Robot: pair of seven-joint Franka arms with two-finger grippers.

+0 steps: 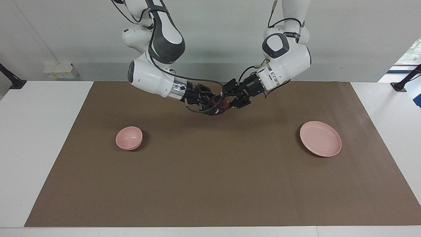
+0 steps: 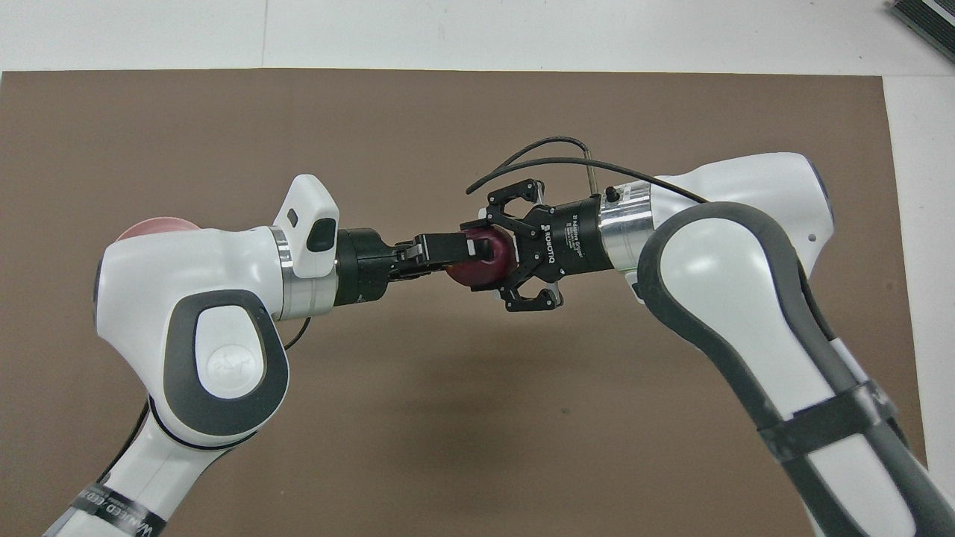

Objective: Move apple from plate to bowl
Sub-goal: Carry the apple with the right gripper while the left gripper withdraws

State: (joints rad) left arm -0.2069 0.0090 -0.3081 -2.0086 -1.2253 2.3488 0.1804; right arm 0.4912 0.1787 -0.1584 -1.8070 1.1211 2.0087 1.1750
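The dark red apple [image 1: 224, 104] hangs in the air over the middle of the brown mat, between the two grippers; it also shows in the overhead view [image 2: 481, 267]. My left gripper [image 1: 230, 100] is shut on the apple, and in the overhead view [image 2: 464, 250] it reaches over the apple's top. My right gripper [image 1: 214, 107] meets the apple from the bowl's side, right against it [image 2: 494, 257]. The pink plate [image 1: 320, 138] lies empty toward the left arm's end. The small pink bowl [image 1: 129, 138] stands empty toward the right arm's end.
A brown mat [image 1: 210, 184] covers the white table. In the overhead view my left arm hides most of the plate [image 2: 157, 224], and my right arm hides the bowl. A black cable [image 2: 537, 145] loops off the right wrist.
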